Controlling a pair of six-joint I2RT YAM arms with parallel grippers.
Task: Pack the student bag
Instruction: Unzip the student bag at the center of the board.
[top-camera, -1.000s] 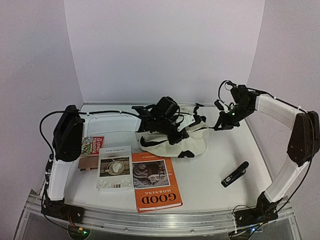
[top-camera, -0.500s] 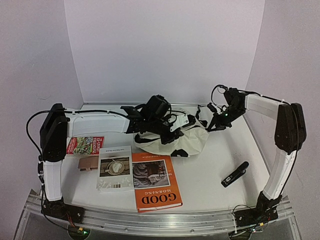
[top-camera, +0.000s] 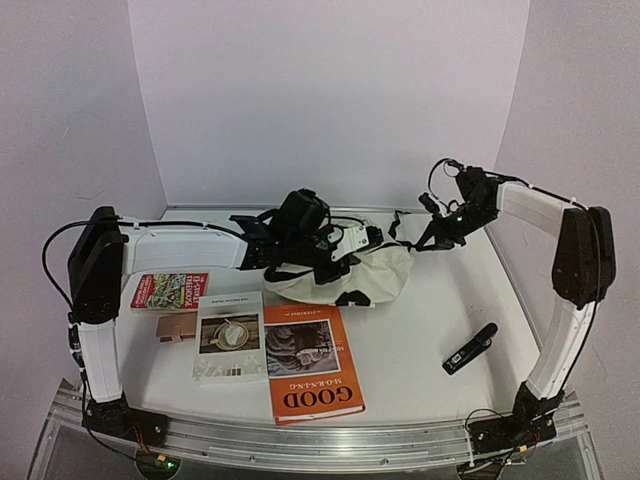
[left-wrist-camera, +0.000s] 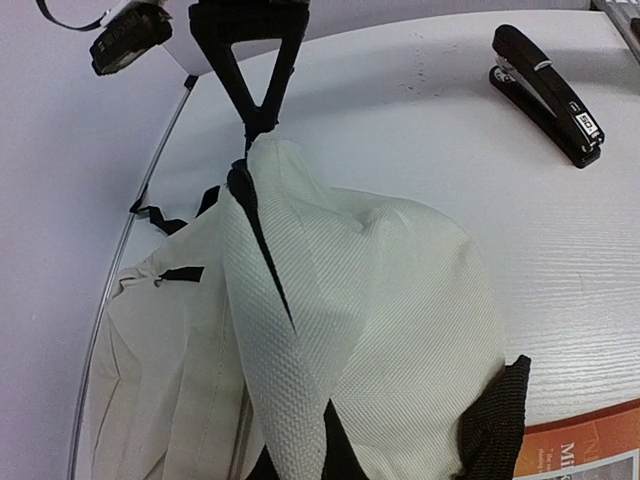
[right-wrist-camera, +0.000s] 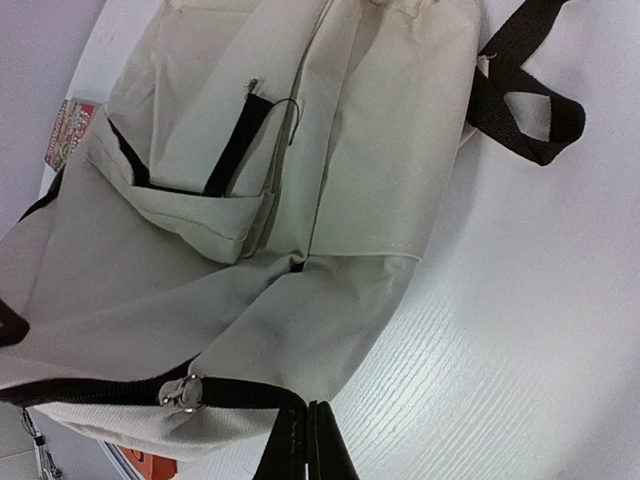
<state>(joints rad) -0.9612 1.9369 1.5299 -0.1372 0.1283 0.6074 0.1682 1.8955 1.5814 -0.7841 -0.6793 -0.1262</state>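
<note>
White tabletop, back half: student bag lies long axis left–right; left gripper and right gripper each clamp tight on its fabric; bare surface rightward.

Orange book, white booklet, black stapler

Reaches out low and long toward the middle with the left arm. Pinches a fold of the student bag in the left end effector. Bends the right arm up high, then down. Nips the bag's edge in the right end effector, fingers pressed tight together.
</note>
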